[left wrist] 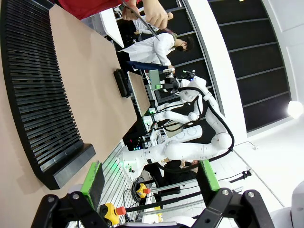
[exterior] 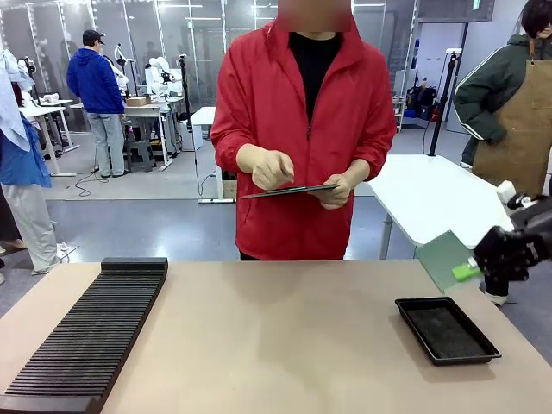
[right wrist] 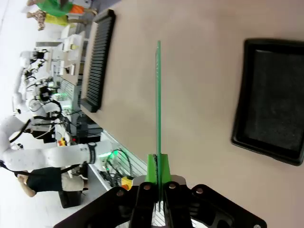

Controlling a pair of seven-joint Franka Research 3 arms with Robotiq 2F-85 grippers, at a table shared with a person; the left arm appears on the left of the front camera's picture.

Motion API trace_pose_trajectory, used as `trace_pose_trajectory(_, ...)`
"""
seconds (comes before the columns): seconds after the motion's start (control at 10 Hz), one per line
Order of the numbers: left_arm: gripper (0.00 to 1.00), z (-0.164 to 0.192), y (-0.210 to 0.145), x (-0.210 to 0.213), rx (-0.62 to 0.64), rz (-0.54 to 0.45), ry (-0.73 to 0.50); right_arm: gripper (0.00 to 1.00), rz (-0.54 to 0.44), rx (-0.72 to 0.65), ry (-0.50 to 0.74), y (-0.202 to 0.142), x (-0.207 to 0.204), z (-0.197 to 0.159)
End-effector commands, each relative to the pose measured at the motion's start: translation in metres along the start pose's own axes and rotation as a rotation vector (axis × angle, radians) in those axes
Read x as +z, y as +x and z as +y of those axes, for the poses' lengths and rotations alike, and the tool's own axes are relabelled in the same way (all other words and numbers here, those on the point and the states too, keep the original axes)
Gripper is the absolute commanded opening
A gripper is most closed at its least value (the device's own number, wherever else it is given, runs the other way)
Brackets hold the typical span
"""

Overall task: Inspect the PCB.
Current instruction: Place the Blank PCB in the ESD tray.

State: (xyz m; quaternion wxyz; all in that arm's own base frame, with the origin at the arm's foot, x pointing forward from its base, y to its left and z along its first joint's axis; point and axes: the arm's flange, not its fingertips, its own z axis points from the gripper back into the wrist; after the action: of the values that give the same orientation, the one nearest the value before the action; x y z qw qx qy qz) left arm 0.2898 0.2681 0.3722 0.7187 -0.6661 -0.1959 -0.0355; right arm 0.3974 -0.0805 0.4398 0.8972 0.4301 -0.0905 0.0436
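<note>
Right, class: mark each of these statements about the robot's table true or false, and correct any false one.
1. The right gripper is shut on the PCB. True.
2. The PCB lies in the black tray. False: it is held up in the air, beside the tray.
3. The left gripper is open and holds nothing. True.
4. The person's hands rest on the slotted black rack. False: they hold a clipboard.

Even, bright overhead lighting with soft, faint shadows on the table [exterior: 276, 336]; front view sharp, both wrist views show wide-angle bending toward edges, and a ceiling lamp [left wrist: 295, 109] glares white.
</note>
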Motion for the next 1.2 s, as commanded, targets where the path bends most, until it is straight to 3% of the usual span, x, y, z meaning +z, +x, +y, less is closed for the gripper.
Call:
trace_pose_trajectory(0.0,1.0,-0.003,-0.001,0.002,-0.006,0.017,0.014,0.03,0.027,0.033,-0.052,-0.001,-0.013,-0.015)
trace_pose_trajectory(0.3,1.0,-0.003,-0.001,0.002,-0.006,0.017,0.014,0.03,0.01,0.031,-0.095,-0.007,-0.019,-0.018)
trace_pose_trajectory(0.9,1.0,-0.003,-0.001,0.002,-0.006,0.017,0.014,0.03,0.019,0.009,-0.063,-0.005,-0.019,-0.024)
trace_pose_trajectory(1.1,1.0,-0.003,-0.001,0.002,-0.006,0.017,0.014,0.03,0.034,0.058,-0.079,0.016,-0.04,-0.051)
